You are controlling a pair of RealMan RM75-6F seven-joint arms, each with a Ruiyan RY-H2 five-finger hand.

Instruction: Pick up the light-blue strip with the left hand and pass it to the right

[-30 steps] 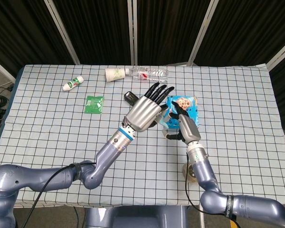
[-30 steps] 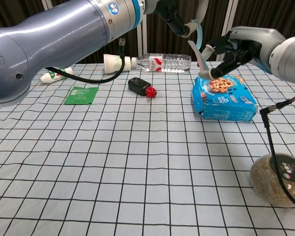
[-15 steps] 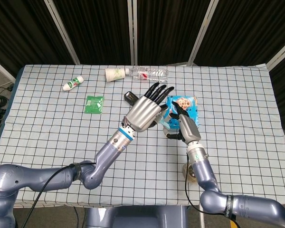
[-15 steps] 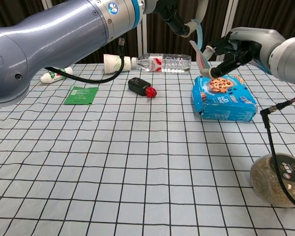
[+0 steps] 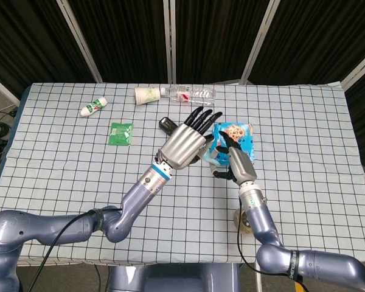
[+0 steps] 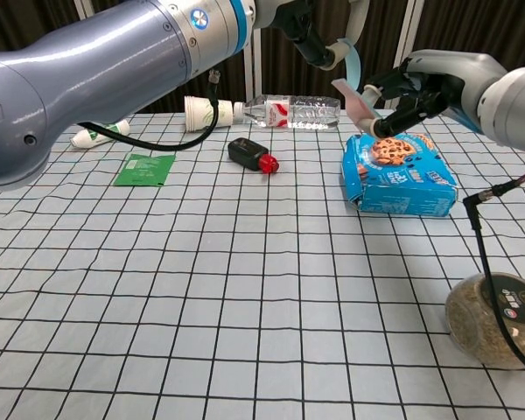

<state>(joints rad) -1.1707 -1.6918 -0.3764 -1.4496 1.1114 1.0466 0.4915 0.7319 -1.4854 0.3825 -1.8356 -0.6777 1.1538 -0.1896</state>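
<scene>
In the head view the left robot hand [image 5: 184, 143] covers most of the light-blue strip [image 6: 354, 77]. The chest view's top edge cuts off that hand. Below the right robot hand [image 5: 234, 161], its forearm half hides a jar [image 5: 240, 220].

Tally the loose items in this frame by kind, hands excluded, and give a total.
Bottles: 3 (clear water bottle, small white bottle, small black bottle with red cap)
Paper cup: 1
Green sachet: 1
Blue cookie box: 1
Grain jar: 1
Light-blue strip: 1
Total: 8
</scene>
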